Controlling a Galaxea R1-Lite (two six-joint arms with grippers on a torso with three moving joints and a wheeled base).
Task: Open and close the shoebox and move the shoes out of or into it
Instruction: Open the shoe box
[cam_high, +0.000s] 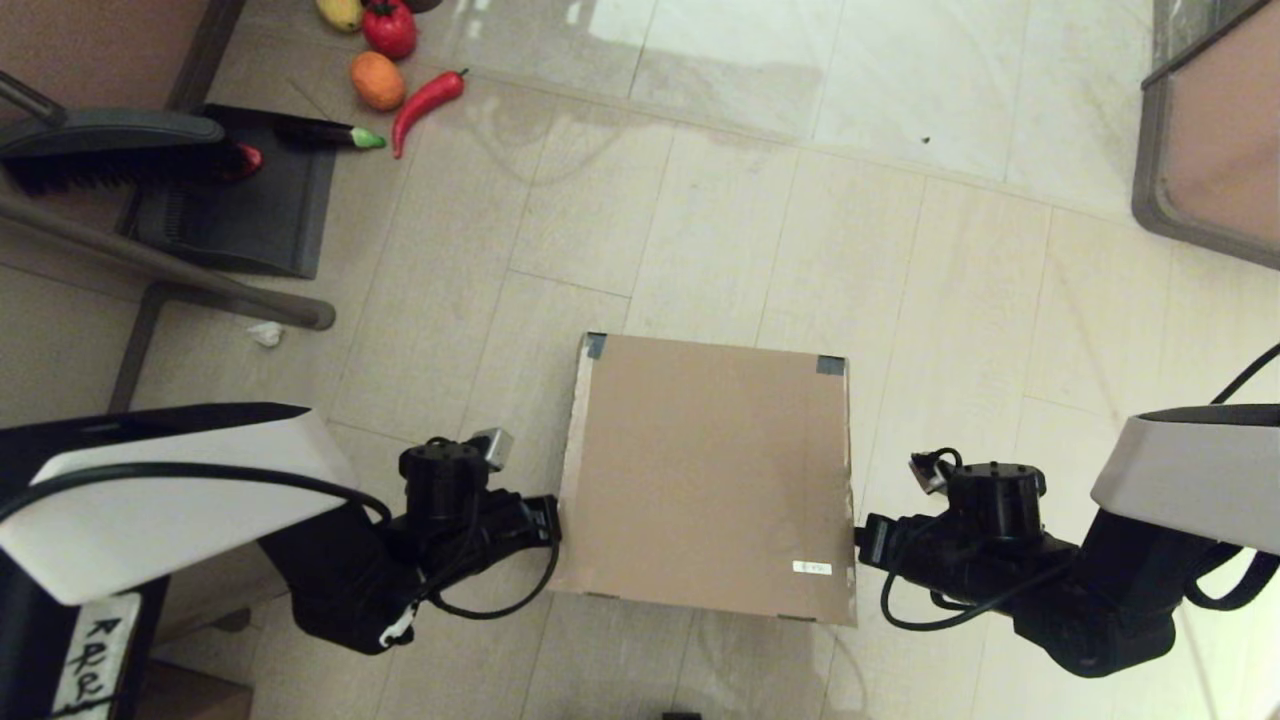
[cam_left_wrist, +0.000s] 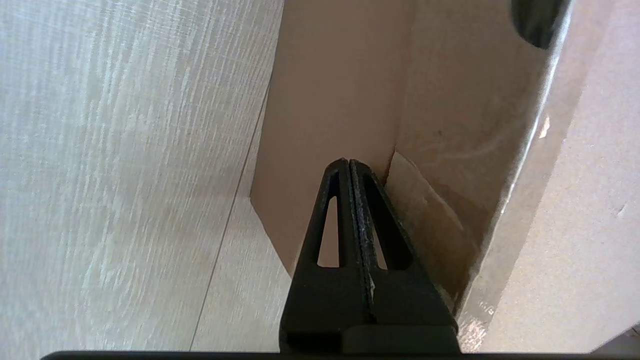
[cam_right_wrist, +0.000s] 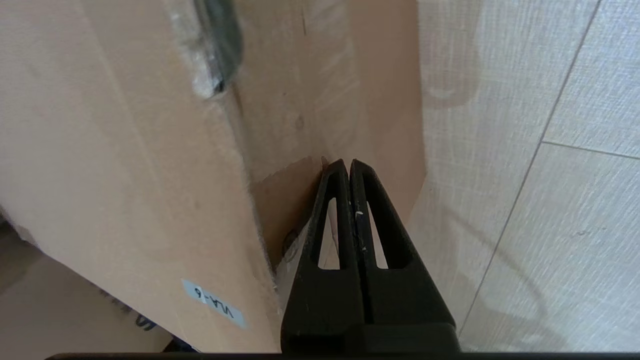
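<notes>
Two grippers flank a closed shoebox (cam_high: 710, 475) on a pale tiled floor (cam_high: 760, 200), one at each side wall, in the view from the robot's head. At far left, a black brush (cam_high: 110, 150) lies over a dark dustpan (cam_high: 245, 205), and beyond them toy produce is scattered on the tiles: a red chili (cam_high: 428, 100), an orange fruit (cam_high: 377, 80), a red tomato (cam_high: 390, 28) and a dark eggplant (cam_high: 325, 133). A small scrap of white paper (cam_high: 266, 333) sits near a grey metal bar. The left gripper (cam_high: 548, 522) reaches in against the box's left side, near its front corner; its wrist camera shows the two black fingers (cam_left_wrist: 345, 210) pressed together with nothing between them, their tips just beside the cardboard wall under the lid's edge. The shoebox itself stands at the centre of the floor directly before the robot, its plain brown lid flat down, black tape (cam_high: 595, 346) at the two far corners and a small white sticker (cam_high: 812, 567) near the front right corner. The right gripper (cam_high: 862, 540) meets the box's right side close to that sticker, its fingers (cam_right_wrist: 347, 210) likewise closed together on nothing, tips at the side wall just below the lid's edge. The shoes are not visible. A brown panel with a grey frame (cam_high: 1205, 130) fills the upper right corner.
</notes>
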